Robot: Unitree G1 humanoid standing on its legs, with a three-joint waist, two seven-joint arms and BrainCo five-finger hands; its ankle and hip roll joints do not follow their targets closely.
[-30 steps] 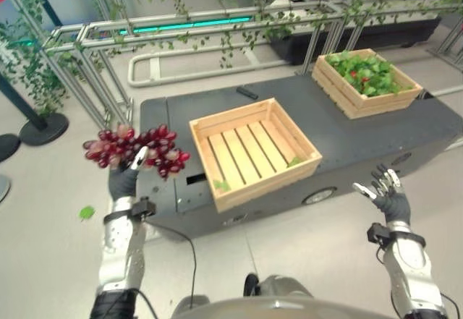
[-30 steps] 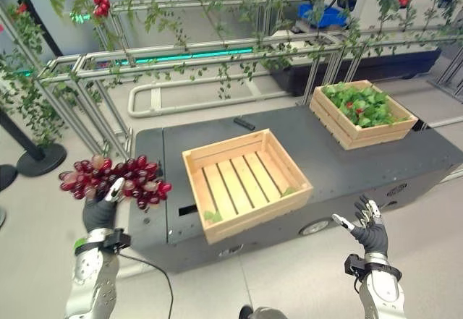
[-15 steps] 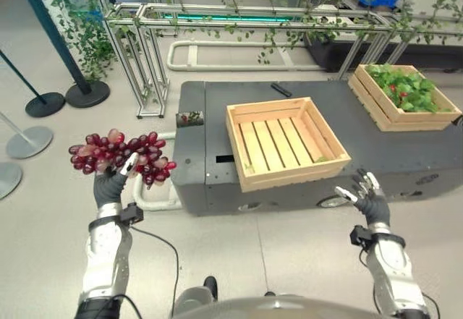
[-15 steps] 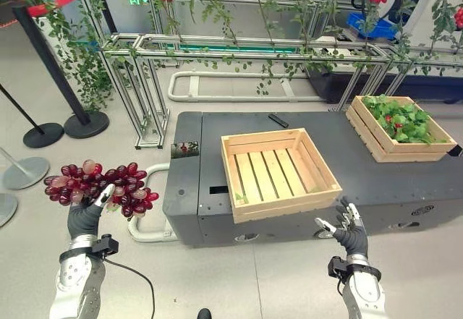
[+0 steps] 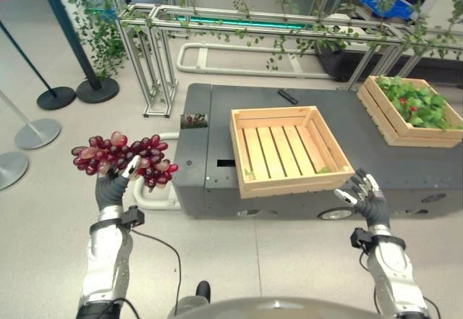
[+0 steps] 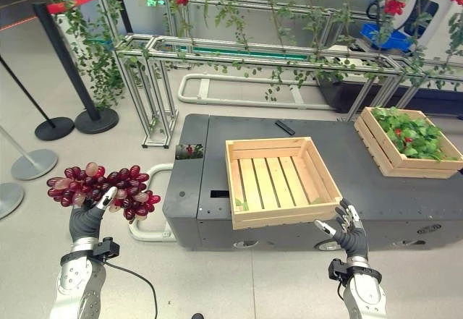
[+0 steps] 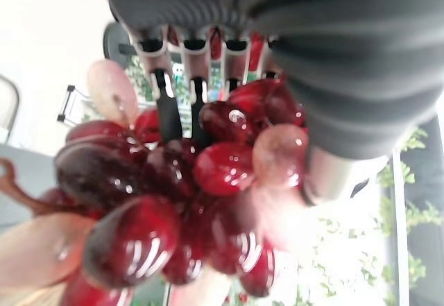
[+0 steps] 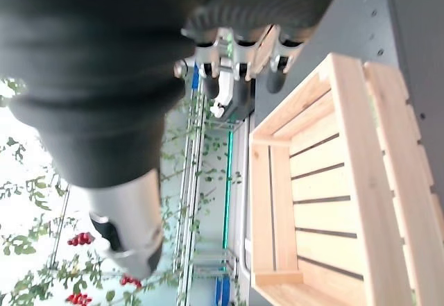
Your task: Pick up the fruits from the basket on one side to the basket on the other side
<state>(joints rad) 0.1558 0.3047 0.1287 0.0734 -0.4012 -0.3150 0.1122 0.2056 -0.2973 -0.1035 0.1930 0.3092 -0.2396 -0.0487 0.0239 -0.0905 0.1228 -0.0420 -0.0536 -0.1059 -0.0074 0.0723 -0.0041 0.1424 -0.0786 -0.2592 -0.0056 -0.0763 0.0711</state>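
holding the red grape bunch (image 5: 123, 159) clenched in our left hand (image 5: 110, 186), well left of the empty crate (image 5: 288, 149); our right hand (image 5: 368, 200), fingers relaxed, hovers near that crate's front right corner.

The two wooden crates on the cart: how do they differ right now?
The near crate holds almost nothing: bare slats with a few leaf scraps. The far crate is packed with green leaves and some red fruit. The near crate sits mid-cart at its front edge; the far crate sits toward the robot's right end. Both are shallow, light-wood slatted boxes.
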